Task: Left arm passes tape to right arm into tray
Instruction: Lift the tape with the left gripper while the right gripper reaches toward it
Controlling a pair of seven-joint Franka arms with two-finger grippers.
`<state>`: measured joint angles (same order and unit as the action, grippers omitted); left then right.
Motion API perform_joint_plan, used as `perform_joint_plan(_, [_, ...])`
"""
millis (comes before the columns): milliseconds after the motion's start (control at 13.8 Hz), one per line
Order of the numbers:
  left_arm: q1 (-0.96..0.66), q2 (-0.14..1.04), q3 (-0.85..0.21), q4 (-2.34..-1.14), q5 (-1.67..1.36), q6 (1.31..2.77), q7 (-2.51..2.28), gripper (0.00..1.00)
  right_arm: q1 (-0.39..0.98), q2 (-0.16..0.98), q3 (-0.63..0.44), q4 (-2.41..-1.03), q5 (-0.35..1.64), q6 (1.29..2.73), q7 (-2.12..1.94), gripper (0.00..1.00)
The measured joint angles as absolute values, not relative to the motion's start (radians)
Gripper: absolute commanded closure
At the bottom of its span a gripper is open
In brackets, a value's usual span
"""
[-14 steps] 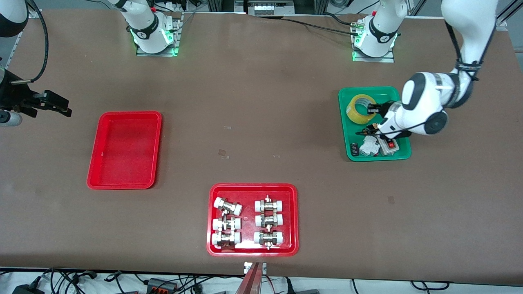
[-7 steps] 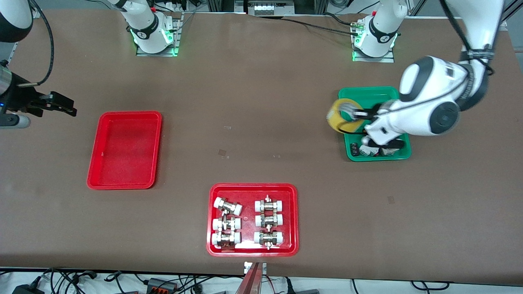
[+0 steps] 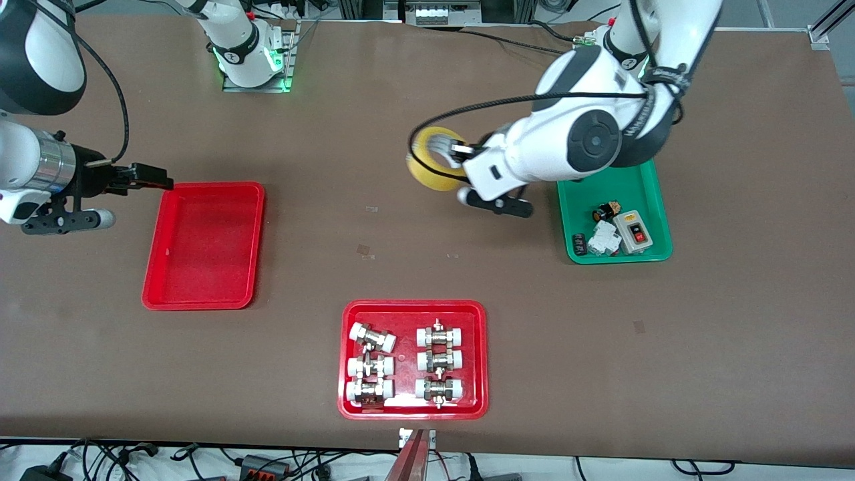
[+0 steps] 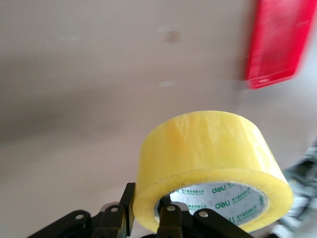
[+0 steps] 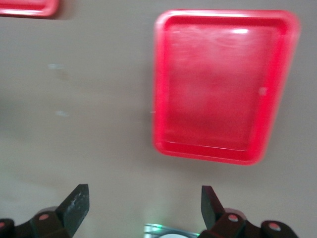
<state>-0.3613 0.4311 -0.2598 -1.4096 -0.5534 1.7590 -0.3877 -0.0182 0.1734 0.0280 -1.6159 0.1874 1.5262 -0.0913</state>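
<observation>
My left gripper [image 3: 454, 155] is shut on the yellow tape roll [image 3: 433, 168], one finger through its white core and one outside the wall, and holds it in the air over the bare middle of the table. In the left wrist view the tape [image 4: 208, 153] fills the foreground with the left gripper [image 4: 148, 210] clamped on its wall. The plain red tray [image 3: 204, 244] lies empty toward the right arm's end. My right gripper [image 3: 157, 178] is open and empty, in the air high above the table. In the right wrist view the tray [image 5: 223, 84] shows past the open right gripper [image 5: 143, 198].
A green tray [image 3: 618, 208] with small electrical parts lies at the left arm's end. A red tray of pipe fittings [image 3: 414, 359] lies nearer the front camera, mid-table; its edge shows in the right wrist view.
My left gripper lifted the tape out of the green tray and carried it toward the middle of the table. My right gripper moved toward the plain red tray's rim.
</observation>
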Motion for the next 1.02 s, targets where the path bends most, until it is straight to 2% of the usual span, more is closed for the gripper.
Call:
perform_joint_plan(290, [-0.38,0.46,-0.258,-1.373,-0.723,1.952,-0.394,1.0,0.023,0.179,0.035,-1.615,0.412,1.515,-0.094,0.0])
perform_joint_plan(653, [-0.321,0.493,-0.248,-1.373,-0.882,1.964,-0.363,1.0,0.106,0.18,0.038,-1.549,0.603,1.544,-0.136,0.0])
perform_joint_plan(1016, [-0.328,0.494,-0.25,-1.371,-0.886,1.964,-0.367,1.0,0.253,0.194,0.04,-1.479,0.683,1.716,-0.133,0.0])
